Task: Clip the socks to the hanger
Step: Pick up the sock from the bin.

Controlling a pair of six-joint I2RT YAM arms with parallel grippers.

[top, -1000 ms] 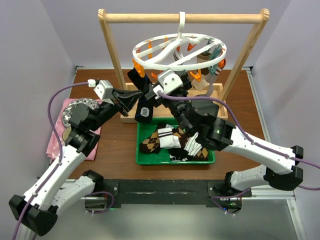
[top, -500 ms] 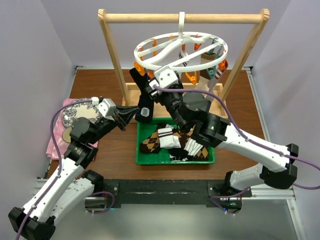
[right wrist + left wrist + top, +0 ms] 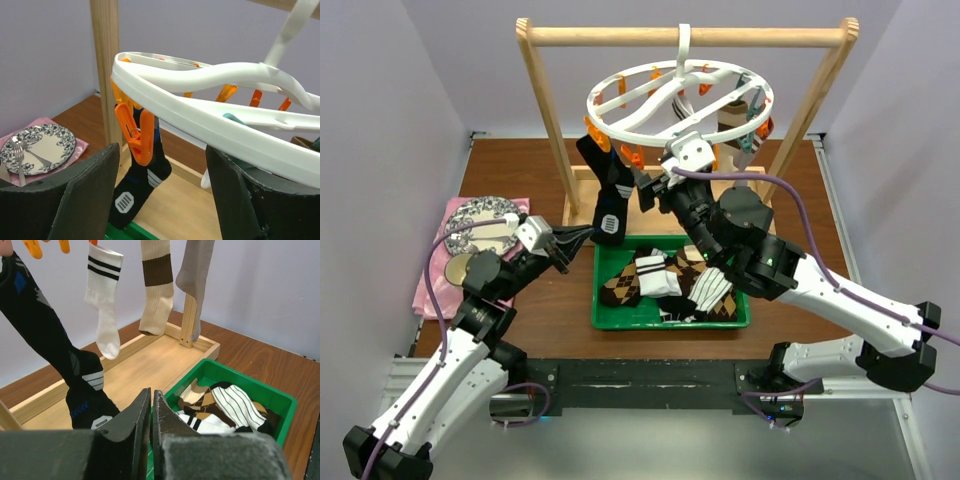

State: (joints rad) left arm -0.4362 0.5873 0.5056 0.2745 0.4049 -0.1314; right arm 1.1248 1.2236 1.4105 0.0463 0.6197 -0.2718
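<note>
Your left jaws hovering shut, empty; right jaws gaping wide, empty, facing orange plastic peg [image 3: 134, 135] gripping black fabric sock [image 3: 145, 176] on white plastic ring hanger [image 3: 200, 117].

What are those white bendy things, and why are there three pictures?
They are two robot arms. One picture looks down from above; the other two come from cameras on each wrist. On the table sits a green tray of socks, plus a plate on a pink cloth. A round white hanger with pegs hangs from a wooden frame, a black sock and others clipped on. The left tool is shut and empty. The right tool is open near the hanger's rim, holding nothing.
</note>
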